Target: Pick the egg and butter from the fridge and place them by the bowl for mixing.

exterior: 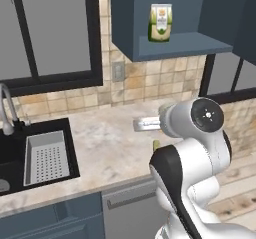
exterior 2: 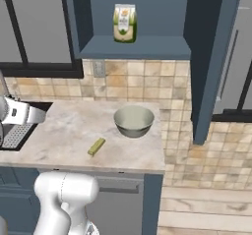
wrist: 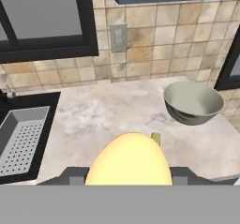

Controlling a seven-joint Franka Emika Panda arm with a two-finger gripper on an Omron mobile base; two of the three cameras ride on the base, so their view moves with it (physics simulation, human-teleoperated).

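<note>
In the hand view, the pale yellow-orange egg [wrist: 129, 160] sits between my gripper's [wrist: 129, 180] dark fingertips, which are shut on it above the counter. The grey bowl [wrist: 193, 102] stands on the counter ahead and to the right, near the tiled wall; it also shows in the right base view [exterior 2: 134, 120]. The yellow butter [exterior 2: 96, 146] stick lies on the counter in front of the bowl, to its left. Its tip peeks out just past the egg [wrist: 155, 137]. The fridge is out of view.
A black sink [exterior: 15, 133] with a grey perforated tray [exterior: 46, 157] and a faucet [exterior: 6, 108] lies left of the counter. An open blue wall cabinet holds a packet [exterior 2: 125, 22] above the bowl. The counter [exterior 2: 147, 162] ends at its right edge.
</note>
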